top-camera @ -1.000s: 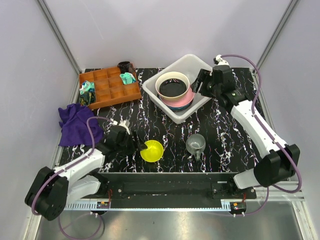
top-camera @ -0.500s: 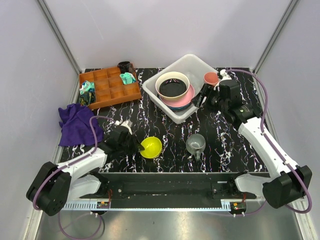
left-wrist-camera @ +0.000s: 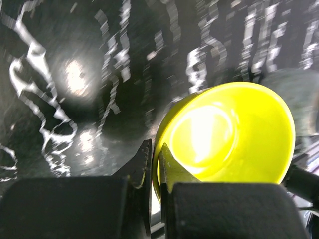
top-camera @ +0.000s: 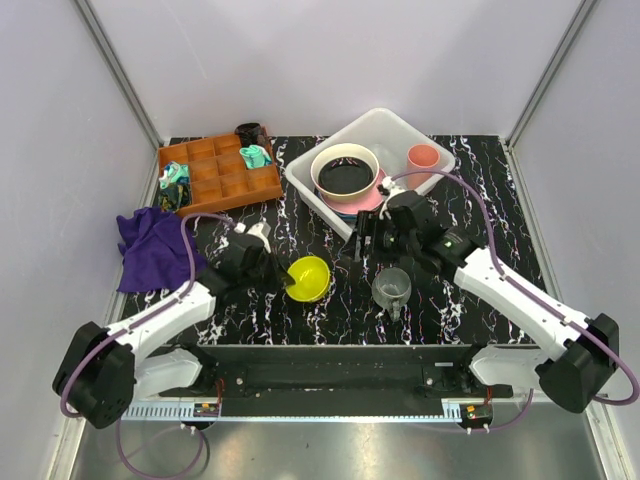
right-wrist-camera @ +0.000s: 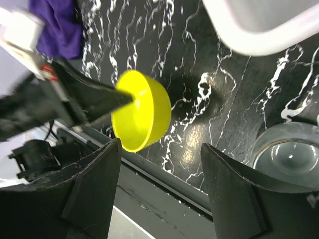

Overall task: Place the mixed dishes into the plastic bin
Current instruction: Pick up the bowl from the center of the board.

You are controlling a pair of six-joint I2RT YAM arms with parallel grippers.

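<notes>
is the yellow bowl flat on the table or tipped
Tipped: the yellow bowl hangs on edge, rim pinched by the left pincer.

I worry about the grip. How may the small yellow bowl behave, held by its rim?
The yellow bowl seems stiff and light: it holds shape on one rim pinch. Its glossy wall may slip between the fingers of the left gripper; it hangs tilted.

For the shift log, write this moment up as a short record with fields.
in bin: translucent white rectangular plastic bin holds cream round bowl stacked on pink plate, plus pink cup
outside bin: grey translucent mug, upright on black marbled table
left gripper: shut on rim of small yellow bowl, bowl tilted
right gripper: open, empty, between bin and mug
</notes>
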